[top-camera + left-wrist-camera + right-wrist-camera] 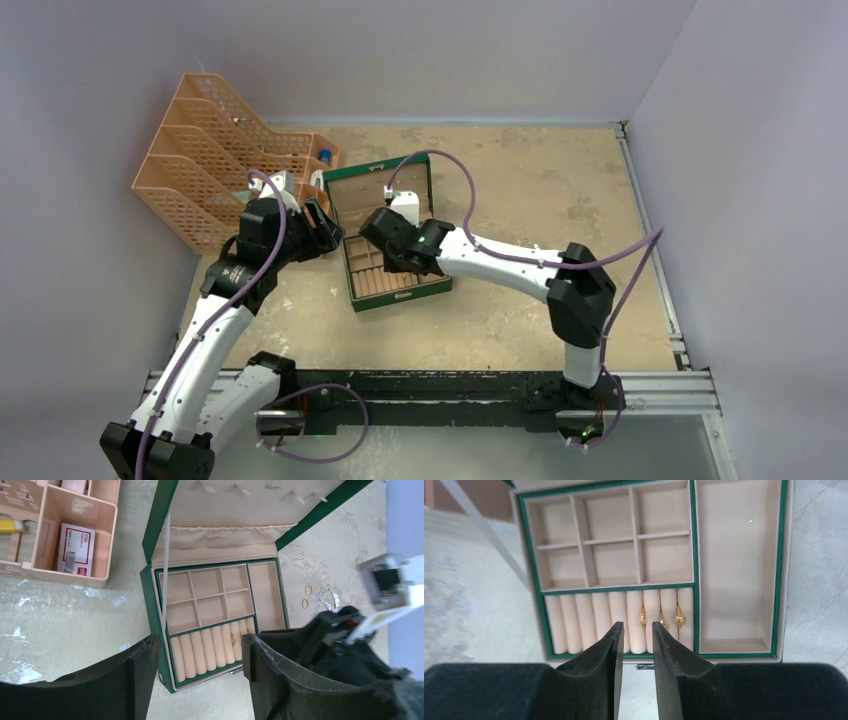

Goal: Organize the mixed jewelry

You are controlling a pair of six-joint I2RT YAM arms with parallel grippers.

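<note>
The green box (398, 298) lies open, with tan compartments and ring rolls. In the right wrist view three gold rings (661, 618) sit in the slots of the ring rolls at the box (530, 555) front. My right gripper (638, 628) hovers over those rolls, jaws a narrow gap apart and empty. In the left wrist view two gold rings (306, 596) and a silvery tangle (328, 598) lie on the table right of the box (149, 600). My left gripper (200, 652) is open and empty above the box's back left corner. The right gripper (386, 260) is over the box, the left (322, 230) beside it.
A peach file organizer (210, 170) stands at the back left, close to my left arm. A peach tray (102, 540) holding a red and white packet (75, 542) is left of the box. The raised box lid (380, 185) stands behind the compartments. Grey walls enclose the table.
</note>
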